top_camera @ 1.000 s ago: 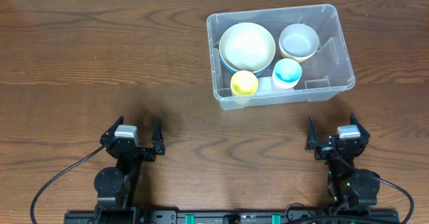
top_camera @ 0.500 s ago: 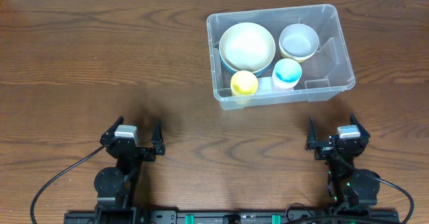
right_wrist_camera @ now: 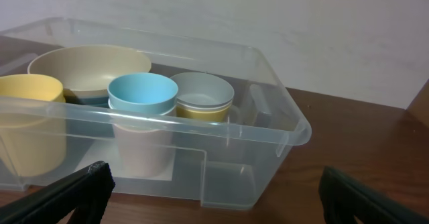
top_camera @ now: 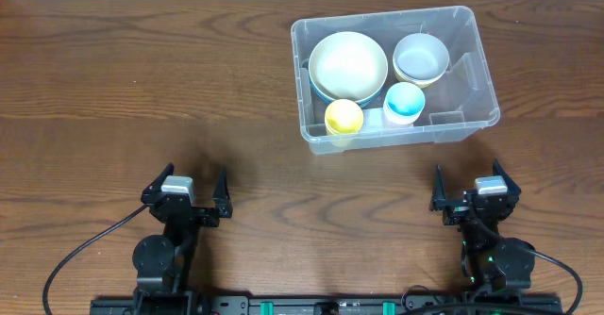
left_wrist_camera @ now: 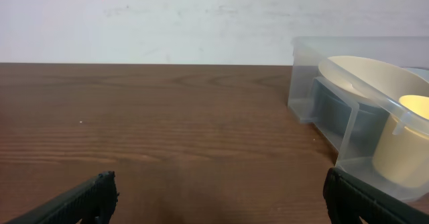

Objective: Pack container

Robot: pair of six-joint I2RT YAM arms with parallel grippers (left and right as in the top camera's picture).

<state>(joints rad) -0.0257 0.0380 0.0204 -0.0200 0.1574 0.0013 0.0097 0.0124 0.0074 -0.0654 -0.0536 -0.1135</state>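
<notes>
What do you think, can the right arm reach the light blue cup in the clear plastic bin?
Probably yes: the open right claw faces the lidless clear plastic bin, its light blue cup uncovered.

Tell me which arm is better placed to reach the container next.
Right. The container lies ahead of the open right gripper, filling its wrist view; from the left gripper it sits diagonally, at that view's edge.
</notes>
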